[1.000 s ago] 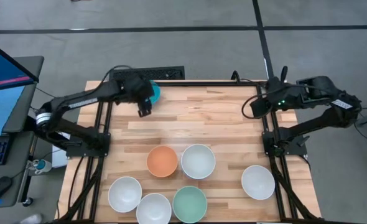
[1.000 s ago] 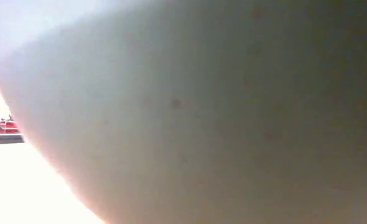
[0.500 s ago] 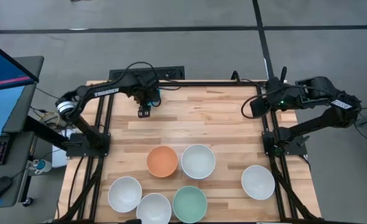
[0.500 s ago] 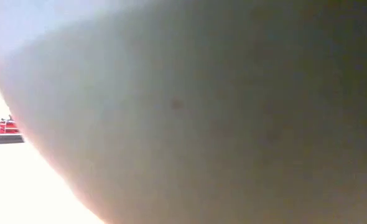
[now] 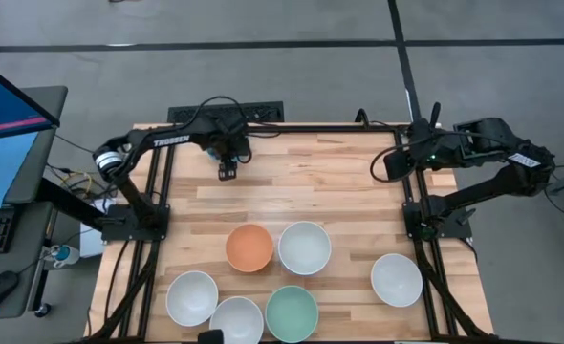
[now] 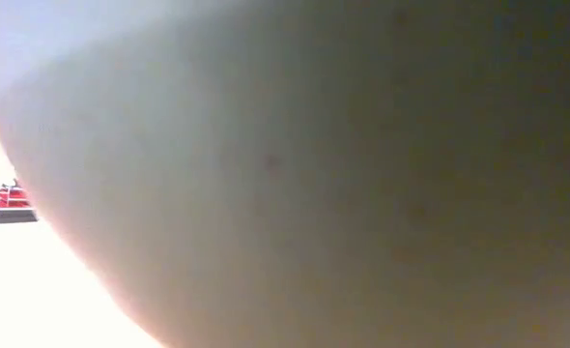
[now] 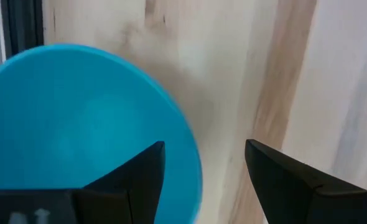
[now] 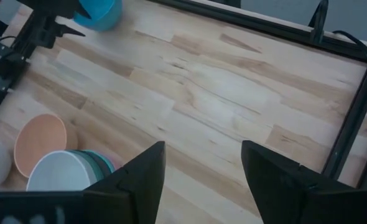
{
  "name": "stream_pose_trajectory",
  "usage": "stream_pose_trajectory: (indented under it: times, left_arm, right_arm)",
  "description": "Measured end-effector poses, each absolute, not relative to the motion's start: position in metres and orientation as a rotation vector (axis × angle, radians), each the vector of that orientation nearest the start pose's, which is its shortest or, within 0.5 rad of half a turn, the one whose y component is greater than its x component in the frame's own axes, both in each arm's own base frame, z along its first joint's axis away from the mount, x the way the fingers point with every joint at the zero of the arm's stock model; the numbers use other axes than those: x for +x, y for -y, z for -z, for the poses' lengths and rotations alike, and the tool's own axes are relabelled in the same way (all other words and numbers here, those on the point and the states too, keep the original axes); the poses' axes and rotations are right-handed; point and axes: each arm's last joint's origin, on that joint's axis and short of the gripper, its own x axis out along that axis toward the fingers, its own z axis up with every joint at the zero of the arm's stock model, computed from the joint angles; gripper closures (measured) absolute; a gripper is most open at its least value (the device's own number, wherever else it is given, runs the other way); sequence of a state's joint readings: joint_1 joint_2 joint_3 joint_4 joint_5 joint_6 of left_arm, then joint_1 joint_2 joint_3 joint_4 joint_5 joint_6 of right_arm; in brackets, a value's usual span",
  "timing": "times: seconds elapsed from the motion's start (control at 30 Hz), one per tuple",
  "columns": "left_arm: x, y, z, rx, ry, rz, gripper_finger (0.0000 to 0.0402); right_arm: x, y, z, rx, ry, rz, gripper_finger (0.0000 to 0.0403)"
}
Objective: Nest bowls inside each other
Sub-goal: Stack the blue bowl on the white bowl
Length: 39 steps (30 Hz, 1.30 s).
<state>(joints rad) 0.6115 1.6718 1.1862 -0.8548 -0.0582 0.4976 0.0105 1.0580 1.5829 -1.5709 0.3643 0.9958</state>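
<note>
A blue bowl point(image 7: 78, 124) stands upright on the wooden table point(image 5: 339, 191) near its far left corner, mostly hidden under my left arm in the high view. My left gripper point(image 7: 205, 155) hangs open above it, pointing steeply down. One finger is over the bowl's inside and the other over bare table past the rim point(image 7: 193, 162). No touch shows. Near the front stand an orange bowl point(image 5: 249, 247), a mint green bowl point(image 5: 292, 312) and white bowls point(image 5: 191, 297) point(image 5: 237, 319) point(image 5: 397, 279). Another white bowl point(image 8: 59, 171) sits nested on coloured ones. My right gripper point(image 8: 202, 168) waits open, raised at the far right.
A black frame rail point(image 8: 351, 124) runs along the table's right side and another along the far edge point(image 5: 301, 126). Bare wood lies between the blue bowl and the front bowls. A pale bowl wall point(image 6: 314, 174) close to the camera fills the low view.
My left gripper has come down over the blue bowl and a little toward the table's right edge. It has tipped steeper, so it now points nearly straight down. It has stayed open. The arm now covers the bowl in the high view, and the bowl has kept its place.
</note>
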Motion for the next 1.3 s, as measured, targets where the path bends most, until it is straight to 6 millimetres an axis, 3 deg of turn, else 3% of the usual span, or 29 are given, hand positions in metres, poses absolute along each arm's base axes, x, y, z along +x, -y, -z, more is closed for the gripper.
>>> stream_pose_trajectory:
  times: [0.13,0.23,0.53,0.77,0.97,1.3]
  left_arm:
    - [0.259,-0.184,-0.197,0.018,-1.442,-0.210,0.0195]
    - [0.261,-0.185,-0.191,0.014,-1.463,-0.226,0.0223]
    - [0.265,-0.189,-0.201,0.006,-1.434,-0.315,0.0389]
    - [0.266,-0.189,-0.204,-0.071,-1.415,-0.369,0.0380]
    - [0.266,-0.187,-0.204,-0.119,-1.417,-0.364,0.0396]
    - [0.274,-0.170,-0.204,-0.130,-1.427,-0.285,0.0399]
  right_arm:
    - [0.120,0.009,-0.426,0.700,-0.771,0.792,0.0170]
    - [0.120,0.009,-0.426,0.701,-0.772,0.790,0.0170]
    - [0.120,0.009,-0.426,0.695,-0.775,0.785,0.0170]
    - [0.120,0.009,-0.426,0.700,-0.781,0.777,0.0170]
    - [0.120,0.008,-0.426,0.704,-0.785,0.771,0.0170]
    - [0.120,0.008,-0.426,0.683,-0.796,0.756,0.0170]
